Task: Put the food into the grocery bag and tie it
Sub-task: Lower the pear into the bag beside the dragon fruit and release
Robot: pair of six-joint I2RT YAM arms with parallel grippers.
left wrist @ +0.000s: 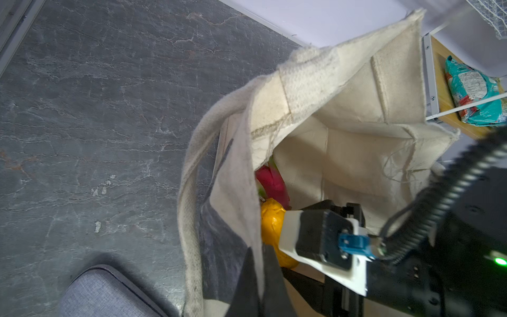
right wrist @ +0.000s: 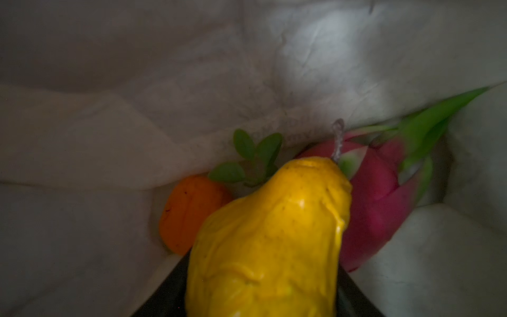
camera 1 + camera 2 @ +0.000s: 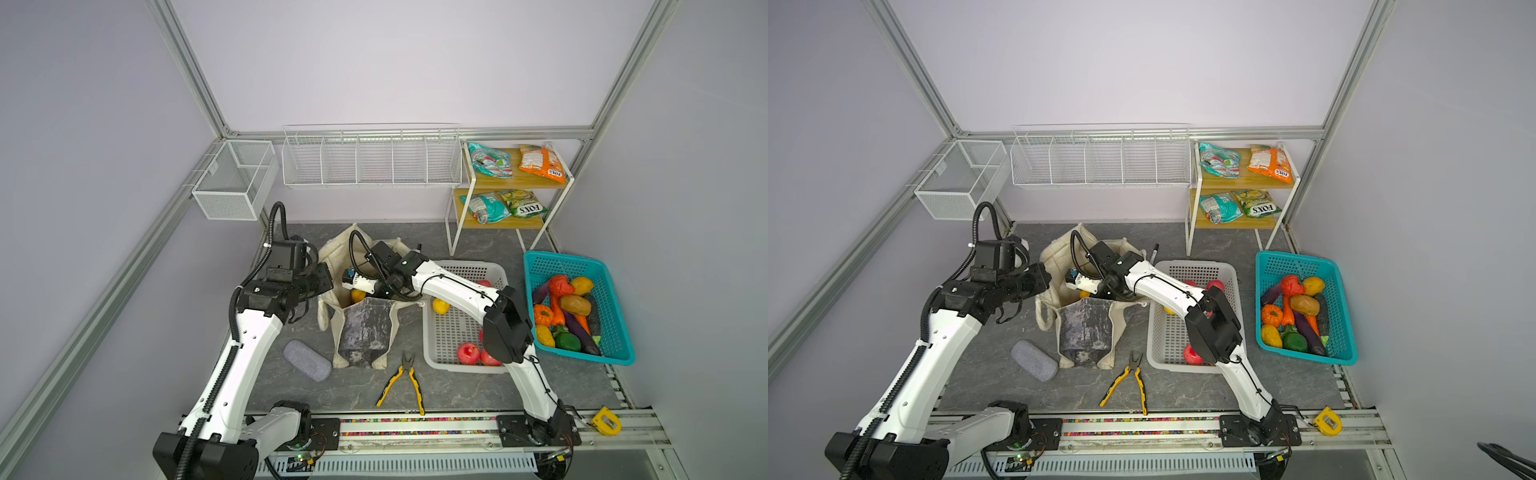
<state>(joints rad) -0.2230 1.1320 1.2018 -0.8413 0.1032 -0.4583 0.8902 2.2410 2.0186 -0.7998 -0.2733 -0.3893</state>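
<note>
Firstly, the end effectors: what state?

Right gripper (image 2: 264,286) is down inside the grocery bag (image 3: 365,324), jaws part-way apart and clamped on the yellow pear (image 2: 269,233). Left gripper (image 1: 259,285) is closed, pinching the bag's rim on its left side and holding the mouth open.

Clearance inside?

Tight. The pear sits in front of an orange (image 2: 189,211) and a pink dragon fruit (image 2: 370,192), both lying against the cloth wall. Whether the pear touches them cannot be told. Cloth closes in on every side.

Outside the bag?

The bag stands mid-table. The white basket (image 3: 469,268) sits just beside its right edge, with red apples (image 3: 468,353) at the near end; the teal basket (image 3: 582,262) is further right. Pliers (image 3: 405,380) lie near the bag's front, a grey case (image 3: 306,360) near its front left corner. Bare table (image 3: 457,386) lies open ahead of the pliers and basket.

Obstructions to view?

In both top views the bag wall hides the right gripper's tips. The right arm covers the middle of the white basket, and a yellow fruit (image 3: 440,306) is half hidden beneath it. The bag's floor is dim in the right wrist view. Packets (image 3: 540,164) on the rear shelf lie side by side.
</note>
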